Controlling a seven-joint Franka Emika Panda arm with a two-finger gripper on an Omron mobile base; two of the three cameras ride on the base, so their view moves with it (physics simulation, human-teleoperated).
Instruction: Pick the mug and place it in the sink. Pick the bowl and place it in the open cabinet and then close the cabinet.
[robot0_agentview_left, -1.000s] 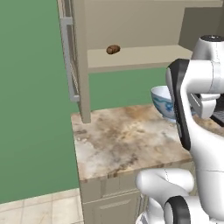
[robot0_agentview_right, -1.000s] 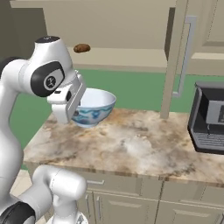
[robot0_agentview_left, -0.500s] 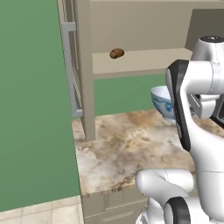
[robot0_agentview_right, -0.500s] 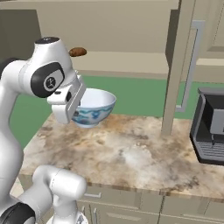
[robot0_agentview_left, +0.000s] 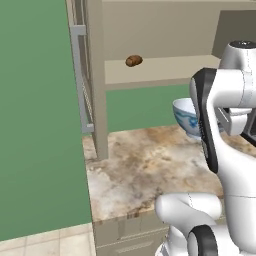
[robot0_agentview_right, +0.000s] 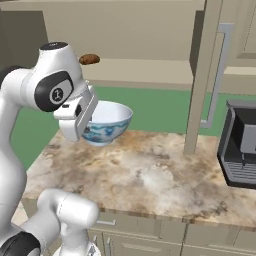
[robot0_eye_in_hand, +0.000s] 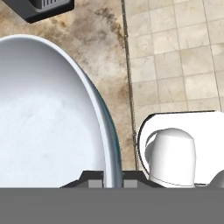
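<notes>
My gripper (robot0_agentview_right: 91, 125) is shut on the rim of the white bowl (robot0_agentview_right: 107, 122) with blue markings and holds it up above the marble counter (robot0_agentview_right: 150, 170). In the hand view the bowl's rim (robot0_eye_in_hand: 103, 131) runs between the fingertips of the gripper (robot0_eye_in_hand: 113, 179). From the left, the bowl (robot0_agentview_left: 184, 117) shows behind my forearm. Behind and above the bowl is the open beige cabinet (robot0_agentview_right: 145, 75), its shelf (robot0_agentview_left: 165, 72) bare except for a small brown lump (robot0_agentview_left: 133, 61). The mug and the sink are out of view.
The open cabinet door (robot0_agentview_right: 202, 75) with its silver bar handle (robot0_agentview_right: 217, 75) stands edge-on right of the bowl; the other door (robot0_agentview_left: 95, 75) stands at the left. A dark grey appliance (robot0_agentview_right: 242, 150) sits on the counter's right end. Tiled floor (robot0_eye_in_hand: 175, 52) lies beyond the counter's edge.
Both base views have shifted, so the base has driven: cabinet and counter look nearer, and the appliance slid right. The bowl stays in the gripper at the same height.
</notes>
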